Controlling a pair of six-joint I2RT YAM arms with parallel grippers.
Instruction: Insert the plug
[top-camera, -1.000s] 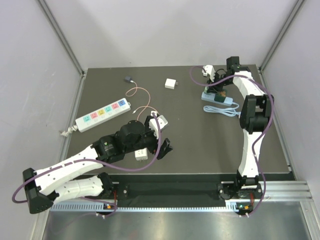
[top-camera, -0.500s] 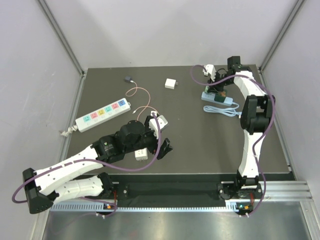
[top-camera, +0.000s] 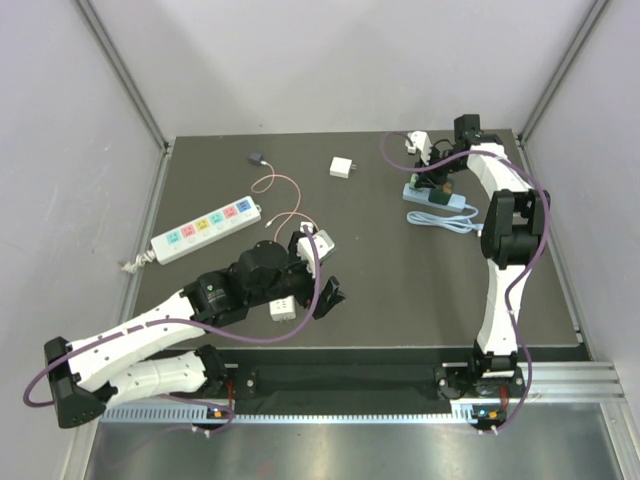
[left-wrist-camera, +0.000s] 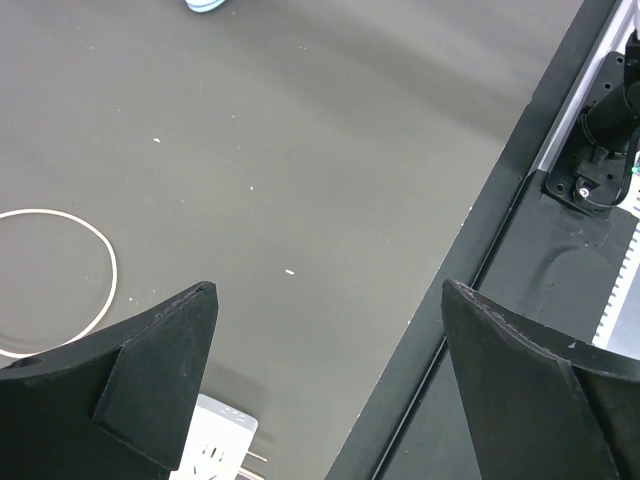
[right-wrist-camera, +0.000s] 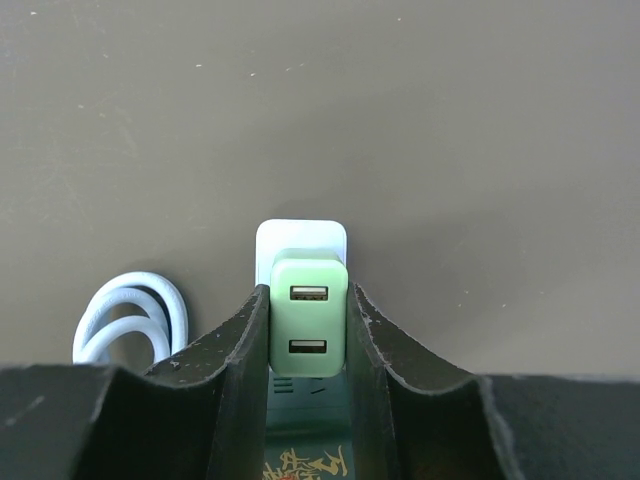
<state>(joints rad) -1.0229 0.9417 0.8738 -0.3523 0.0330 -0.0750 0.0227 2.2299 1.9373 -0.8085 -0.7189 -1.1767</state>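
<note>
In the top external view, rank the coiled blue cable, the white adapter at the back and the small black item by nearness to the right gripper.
From the right gripper, jaws closed on the green charger:
1. Coiled blue cable, just on its near side.
2. White adapter, back centre, to its left.
3. Small black item, back left, farthest.

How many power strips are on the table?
2. A long white power strip with colored sockets lies on the left side. A pale blue power strip lies at the far right. None looks hidden.
</note>
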